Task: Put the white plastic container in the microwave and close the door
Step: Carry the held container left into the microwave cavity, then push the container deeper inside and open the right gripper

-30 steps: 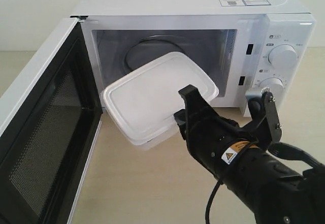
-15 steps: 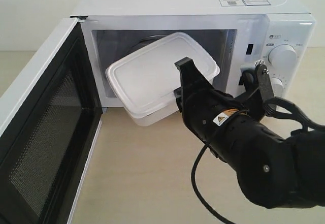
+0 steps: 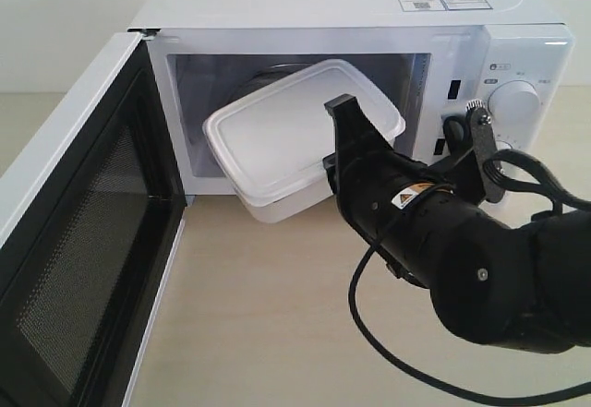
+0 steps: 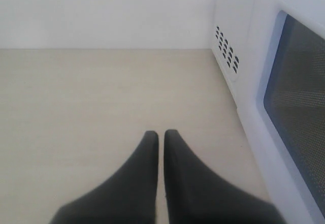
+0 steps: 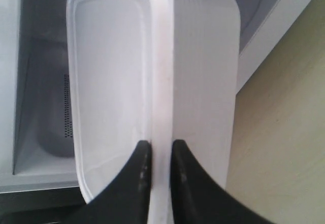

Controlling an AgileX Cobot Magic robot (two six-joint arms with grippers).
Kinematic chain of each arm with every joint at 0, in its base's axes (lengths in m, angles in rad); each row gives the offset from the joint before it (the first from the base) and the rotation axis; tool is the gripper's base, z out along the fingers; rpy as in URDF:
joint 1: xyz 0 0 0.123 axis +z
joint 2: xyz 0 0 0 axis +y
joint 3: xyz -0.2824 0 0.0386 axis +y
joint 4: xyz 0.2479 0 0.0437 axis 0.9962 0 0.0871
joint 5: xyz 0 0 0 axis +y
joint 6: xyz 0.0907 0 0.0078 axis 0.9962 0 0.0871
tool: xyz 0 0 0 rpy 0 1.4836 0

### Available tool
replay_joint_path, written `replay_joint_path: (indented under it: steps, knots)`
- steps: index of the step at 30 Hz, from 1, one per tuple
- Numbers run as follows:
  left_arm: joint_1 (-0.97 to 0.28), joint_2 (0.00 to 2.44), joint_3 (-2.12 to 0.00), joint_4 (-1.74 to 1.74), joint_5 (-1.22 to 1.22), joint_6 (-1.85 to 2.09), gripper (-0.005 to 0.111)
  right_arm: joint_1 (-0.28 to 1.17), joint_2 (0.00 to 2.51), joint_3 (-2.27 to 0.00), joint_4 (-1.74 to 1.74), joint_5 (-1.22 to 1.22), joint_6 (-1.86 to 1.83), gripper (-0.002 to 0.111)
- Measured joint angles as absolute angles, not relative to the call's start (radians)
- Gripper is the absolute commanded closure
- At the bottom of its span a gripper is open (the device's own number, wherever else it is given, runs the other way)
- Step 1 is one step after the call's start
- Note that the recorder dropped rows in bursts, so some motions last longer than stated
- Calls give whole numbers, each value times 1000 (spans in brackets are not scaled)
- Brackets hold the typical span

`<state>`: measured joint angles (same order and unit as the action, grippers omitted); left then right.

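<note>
The task was judged to be roughly halfway done. The door (image 3: pixel 74 232) was seen swung wide open on the left of the exterior view, so no opening was left to be done. The white plastic container (image 3: pixel 286 139) was held off the desk (image 3: pixel 277 296), tilted, in the mouth of the microwave (image 3: pixel 323 5). Its far end was raised and already inside the cavity, in front of the glass turntable (image 3: pixel 263 79), while its near end hung lower, out over the sill. It had not yet been set down on the turntable. Left to be done, by this judgement, were pushing it fully in, levelling it, letting it go and shutting the door.

The right hand (image 3: pixel 334 135) was clenched on the container's near rim, with one finger laid over the lid and the other just under the rim. In the right wrist view the rim was seen edge-on between the fingers (image 5: pixel 143 153), and the box reached straight away from them into the opening.

The left hand (image 4: pixel 161 134) was closed with nothing in it, low over bare desk just beside the door's outer face.
</note>
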<state>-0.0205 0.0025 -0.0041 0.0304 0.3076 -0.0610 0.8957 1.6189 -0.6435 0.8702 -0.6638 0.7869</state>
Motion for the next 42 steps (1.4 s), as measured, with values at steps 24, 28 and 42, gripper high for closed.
replay_joint_path:
  steps: [24, 28, 42]
  knots:
    - [-21, 3, -4, 30, 308, -61, 102, 812, 1842, -826, 783, -715, 932, 108]
    - [-21, 3, -4, 30, 308, -61, 102, 783, 1852, -854, 775, -715, 932, 108]
    - [-21, 3, -4, 30, 308, -61, 102, 722, 1938, -945, 699, -704, 1005, 108]
